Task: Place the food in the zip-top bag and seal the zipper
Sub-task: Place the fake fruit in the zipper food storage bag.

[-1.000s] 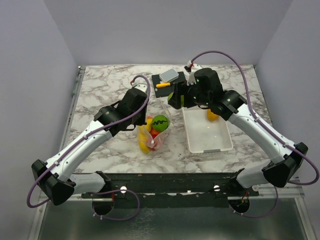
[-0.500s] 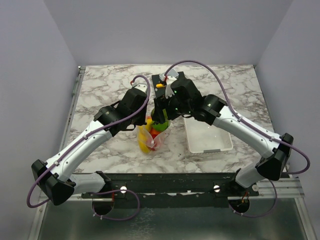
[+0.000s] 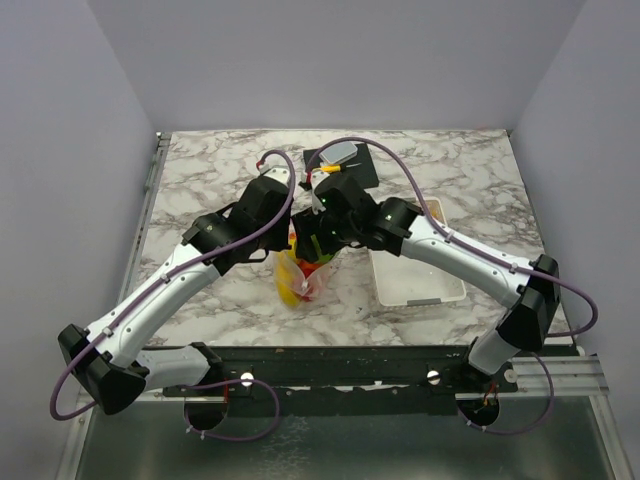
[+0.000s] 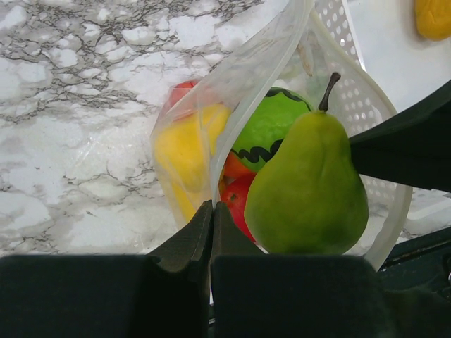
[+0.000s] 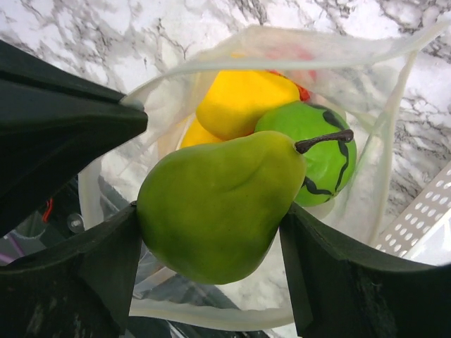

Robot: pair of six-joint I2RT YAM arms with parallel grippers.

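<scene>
Pinching the zip-top bag [image 4: 232,105] by its rim, the fully closed left pincer [image 4: 212,211] is holding the mouth open above the tabletop [image 4: 84,105]. The right pincer [image 5: 211,246], clamped wide around a green pear [image 5: 218,197], is hovering over the fruits [image 5: 243,98] inside. Beyond, a yellow fruit [image 4: 433,17] is lying in the basket [image 4: 366,98].

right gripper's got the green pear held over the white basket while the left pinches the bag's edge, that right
Not quite. The right gripper holds the green pear over the open mouth of the zip-top bag, not over the white basket, as the right wrist view shows. The left gripper does pinch the bag's edge.
</scene>
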